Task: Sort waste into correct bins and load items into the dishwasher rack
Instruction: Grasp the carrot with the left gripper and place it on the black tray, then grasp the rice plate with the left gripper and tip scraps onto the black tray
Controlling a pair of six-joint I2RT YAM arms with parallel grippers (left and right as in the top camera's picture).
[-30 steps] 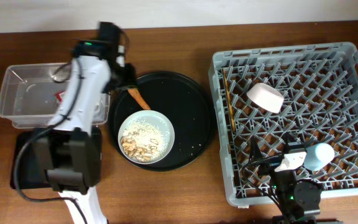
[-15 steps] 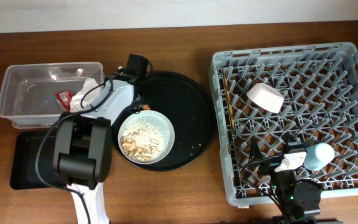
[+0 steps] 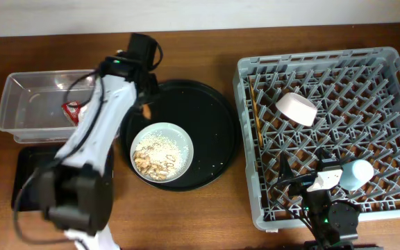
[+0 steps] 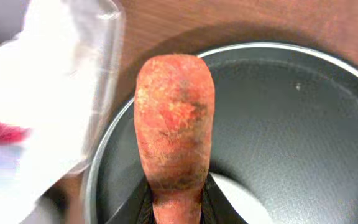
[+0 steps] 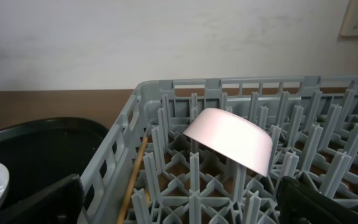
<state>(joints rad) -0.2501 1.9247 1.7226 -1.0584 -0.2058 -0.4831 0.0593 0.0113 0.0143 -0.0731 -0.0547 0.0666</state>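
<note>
The carrot-moving step looks to be in hand: the left gripper (image 4: 174, 210) is clamped on an orange-brown carrot (image 4: 174, 124), poised over the 10 o'clock rim of the round black tray (image 3: 214, 118). The plate (image 3: 185, 140) of rice and brown bits (image 3: 155, 158) sits at the tray's 7 o'clock. Next, the carrot should go left and down onto the shallow black tray. The red packet (image 3: 71, 109) lies in the clear tub (image 3: 19, 104) at 9 o'clock. The right gripper (image 5: 179, 208) has its fingers wide and empty in the rack (image 3: 387, 69), beside the bowl (image 3: 296, 107), chopsticks (image 3: 255, 111) and cup (image 3: 358, 172). The arm hides most of the shallow black tray (image 3: 26, 180) (the napkin (image 4: 48, 106) is only a white blur)
</note>
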